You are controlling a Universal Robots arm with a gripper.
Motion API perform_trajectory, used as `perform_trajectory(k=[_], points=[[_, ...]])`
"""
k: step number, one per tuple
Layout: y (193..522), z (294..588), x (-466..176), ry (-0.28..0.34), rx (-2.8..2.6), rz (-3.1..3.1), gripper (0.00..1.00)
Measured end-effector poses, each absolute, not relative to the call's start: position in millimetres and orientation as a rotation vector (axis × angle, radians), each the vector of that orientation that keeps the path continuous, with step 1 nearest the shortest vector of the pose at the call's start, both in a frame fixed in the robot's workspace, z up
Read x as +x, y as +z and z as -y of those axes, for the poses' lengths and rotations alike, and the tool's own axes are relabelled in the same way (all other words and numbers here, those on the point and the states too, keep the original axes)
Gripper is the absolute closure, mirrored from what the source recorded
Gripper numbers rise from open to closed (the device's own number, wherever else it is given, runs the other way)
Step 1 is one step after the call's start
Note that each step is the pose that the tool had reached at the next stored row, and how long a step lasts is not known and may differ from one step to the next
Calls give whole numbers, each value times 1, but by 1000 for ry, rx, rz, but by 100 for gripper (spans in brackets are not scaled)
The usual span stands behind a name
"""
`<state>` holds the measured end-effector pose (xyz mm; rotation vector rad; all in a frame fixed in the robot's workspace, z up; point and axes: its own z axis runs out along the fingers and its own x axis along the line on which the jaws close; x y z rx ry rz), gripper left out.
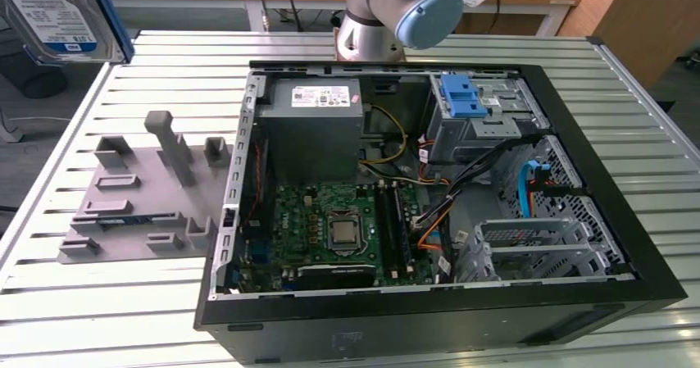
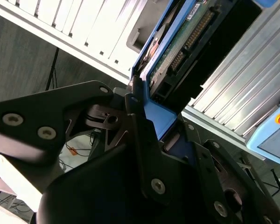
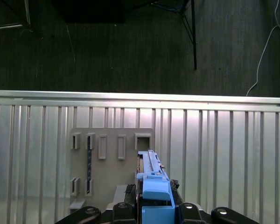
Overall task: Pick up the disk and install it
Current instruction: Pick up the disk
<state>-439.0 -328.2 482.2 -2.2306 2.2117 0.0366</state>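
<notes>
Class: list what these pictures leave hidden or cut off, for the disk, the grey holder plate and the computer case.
- The disk: in the exterior view, the picture's top and left edges cut it off.
- Its label face: in the second wrist view it is turned away, and the hand covers the frame's end.
- The grey holder plate: in the first wrist view, disk and hand hide part.
- The computer case floor: in the exterior view, cables hide part.

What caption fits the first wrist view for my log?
Gripper holds the disk edge-on over the grey fixture on the slatted table.
</notes>
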Motion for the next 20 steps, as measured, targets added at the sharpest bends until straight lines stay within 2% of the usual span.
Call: perform_trajectory(k=[20], points=[[497,328,-439,37,-2230,-2212,64]])
